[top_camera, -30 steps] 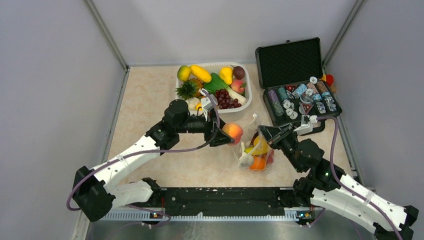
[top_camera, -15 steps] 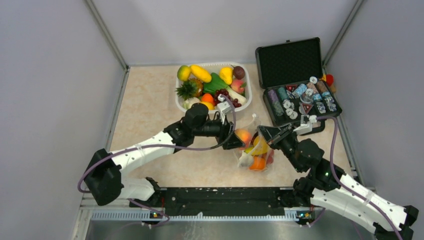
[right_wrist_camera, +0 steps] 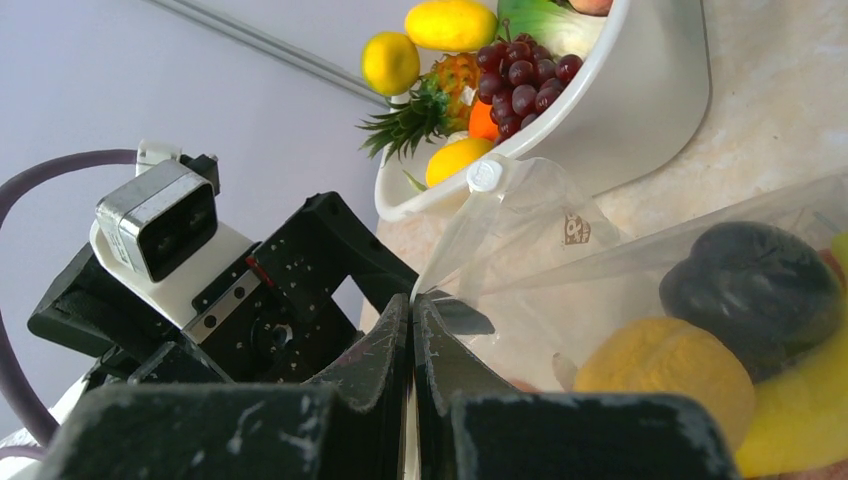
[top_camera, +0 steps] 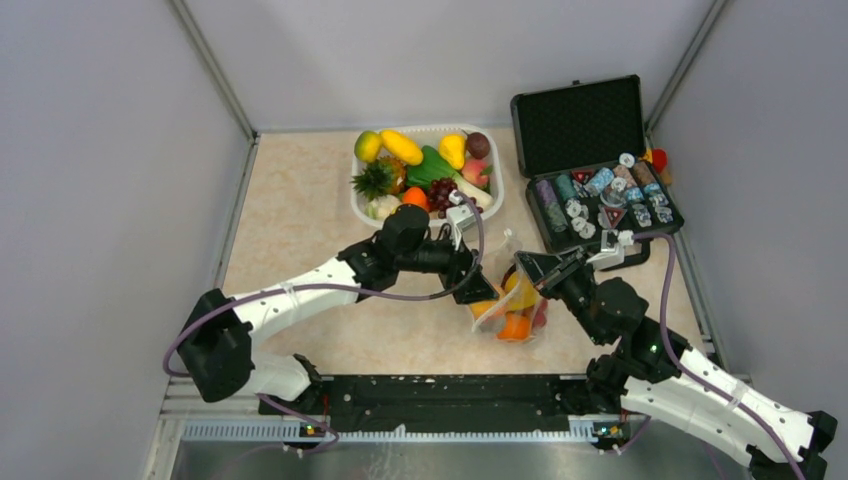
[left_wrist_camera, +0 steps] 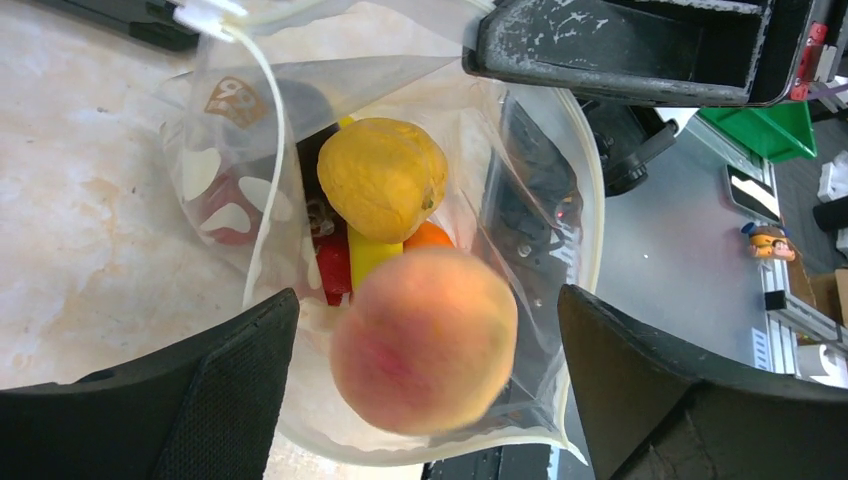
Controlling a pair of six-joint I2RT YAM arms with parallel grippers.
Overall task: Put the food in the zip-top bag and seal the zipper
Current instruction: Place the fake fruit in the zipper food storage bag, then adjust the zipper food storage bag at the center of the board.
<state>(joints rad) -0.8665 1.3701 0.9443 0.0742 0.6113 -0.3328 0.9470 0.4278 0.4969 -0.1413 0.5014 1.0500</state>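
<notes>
On the table [top_camera: 300,230], the right jaws pinch shut on the thin rim of the clear, crinkly dotted bag [left_wrist_camera: 225,140] — the left jaws gape wide, gripping nothing, with a round, smooth pink-orange peach [left_wrist_camera: 425,340] between them at its mouth.

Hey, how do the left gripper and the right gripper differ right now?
The left gripper is open, fingers wide apart; the right gripper is shut. The left gripper grips nothing, and the peach is loose between its fingers, touching neither; the right gripper pinches the rim of the zip-top bag. Both sit at the bag's mouth.
</notes>
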